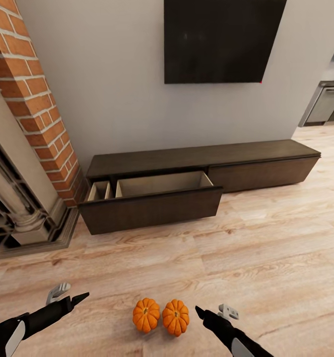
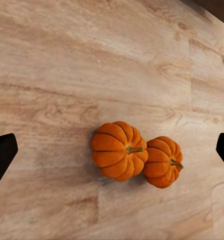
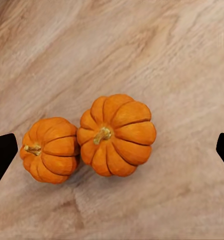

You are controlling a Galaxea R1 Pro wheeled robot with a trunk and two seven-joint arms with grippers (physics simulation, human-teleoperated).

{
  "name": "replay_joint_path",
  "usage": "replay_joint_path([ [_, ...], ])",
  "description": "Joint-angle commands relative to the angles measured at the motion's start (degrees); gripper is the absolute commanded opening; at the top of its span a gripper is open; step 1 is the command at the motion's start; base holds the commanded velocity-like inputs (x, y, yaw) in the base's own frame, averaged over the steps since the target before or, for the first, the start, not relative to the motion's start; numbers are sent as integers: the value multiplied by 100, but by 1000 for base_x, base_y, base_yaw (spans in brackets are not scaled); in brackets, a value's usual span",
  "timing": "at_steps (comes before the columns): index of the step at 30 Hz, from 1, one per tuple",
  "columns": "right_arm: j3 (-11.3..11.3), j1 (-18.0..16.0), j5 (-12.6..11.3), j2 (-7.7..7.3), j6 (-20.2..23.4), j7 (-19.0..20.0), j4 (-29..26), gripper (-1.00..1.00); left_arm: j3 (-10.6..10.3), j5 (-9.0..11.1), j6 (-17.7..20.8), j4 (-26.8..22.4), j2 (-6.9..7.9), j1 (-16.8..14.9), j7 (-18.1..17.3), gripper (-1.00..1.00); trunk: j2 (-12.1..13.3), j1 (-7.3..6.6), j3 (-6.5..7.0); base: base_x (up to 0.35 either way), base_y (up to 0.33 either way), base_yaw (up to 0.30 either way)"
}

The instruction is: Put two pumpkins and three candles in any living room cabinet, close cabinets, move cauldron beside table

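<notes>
Two small orange pumpkins [image 1: 146,315] [image 1: 175,317] sit touching each other on the wood floor close in front of me. My left gripper [image 1: 70,293] hovers open just left of them, and my right gripper [image 1: 214,311] hovers open just right of them. In the left wrist view the left gripper [image 2: 112,152] spans both pumpkins [image 2: 117,150] [image 2: 162,161] with nothing held. In the right wrist view the right gripper [image 3: 112,150] does the same [image 3: 117,135] [image 3: 48,149]. The cabinet [image 1: 201,153] stands against the wall ahead, its left front [image 1: 152,208] pulled out and its right front [image 1: 263,173] shut. Candles, cauldron and table are out of view.
A brick fireplace [image 1: 33,99] with a pale surround stands at the left, beside the cabinet. A black screen [image 1: 221,39] hangs on the wall above it. Kitchen units [image 1: 328,101] show at the far right. Wood floor [image 1: 266,258] stretches between me and the cabinet.
</notes>
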Motion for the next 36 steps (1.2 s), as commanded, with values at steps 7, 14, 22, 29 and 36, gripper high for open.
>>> replay_joint_path([
  [7, 40, -118, -77, 13, 130, -7, -20, 100, 29, 38, 249, -6, 7, -12, -30, 100, -284, 153, -130, 0, 0, 0],
  [14, 38, -163, -82, 10, 371, 149, -35, 100, 29, 35, 985, -331, 5, -131, -33, 100, -565, 307, -256, 0, 0, 0],
  [22, -207, -167, -255, -23, 654, 807, -34, 100, -5, 664, 2042, -841, -5, -297, -26, 100, -886, 483, -400, 0, 0, 0],
  [29, -313, -166, -333, -26, 710, 849, -34, 100, -8, 725, 2144, -866, 11, -302, -37, 100, -1166, 636, -525, 0, 0, 0],
  [36, -377, -167, -341, -26, 652, 853, -34, 100, 2, 754, 2165, -843, 16, -302, -133, 100, -1447, 790, -651, 0, 0, 0],
])
